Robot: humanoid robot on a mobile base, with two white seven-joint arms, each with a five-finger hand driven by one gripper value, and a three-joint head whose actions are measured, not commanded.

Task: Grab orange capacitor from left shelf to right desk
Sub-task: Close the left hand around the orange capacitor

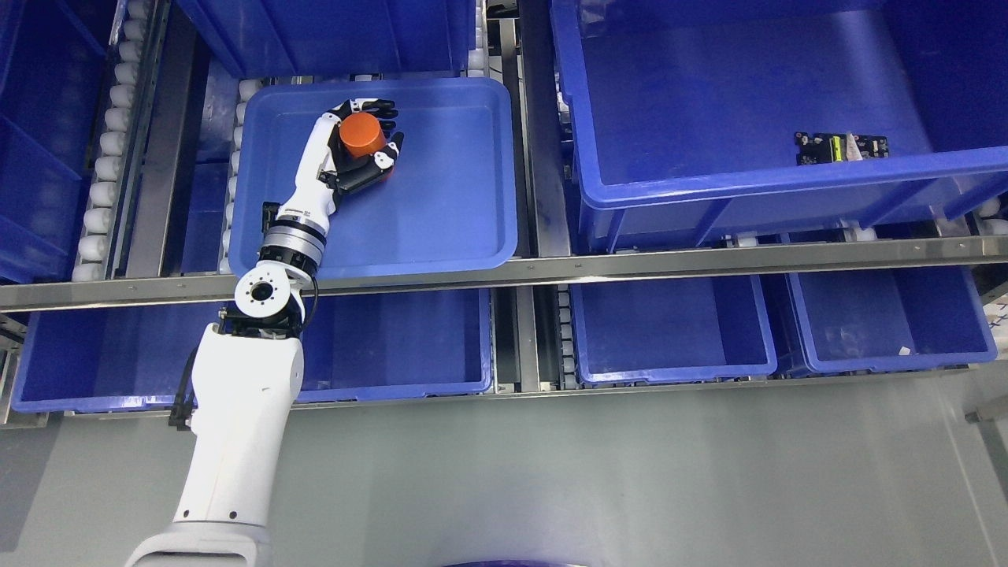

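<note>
Gripping a squat orange cylindrical capacitor [362,135] in the curled white-and-black left hand [358,150], over the shallow blue plastic tray [457,205] on the shelf; forearm label too small to read.

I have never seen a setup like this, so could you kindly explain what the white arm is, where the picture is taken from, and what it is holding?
The picture comes from a camera on the head of a humanoid robot, looking down at shelving. The white arm entering from the lower left is its left arm, ending in a left hand with fingers. Those fingers are curled around an orange capacitor, a short cylinder, over a shallow blue tray on the left shelf. To the right stands a deep blue bin with a small circuit board in it. More blue bins sit on the level below, behind a metal rail. The right arm is out of view.
</note>
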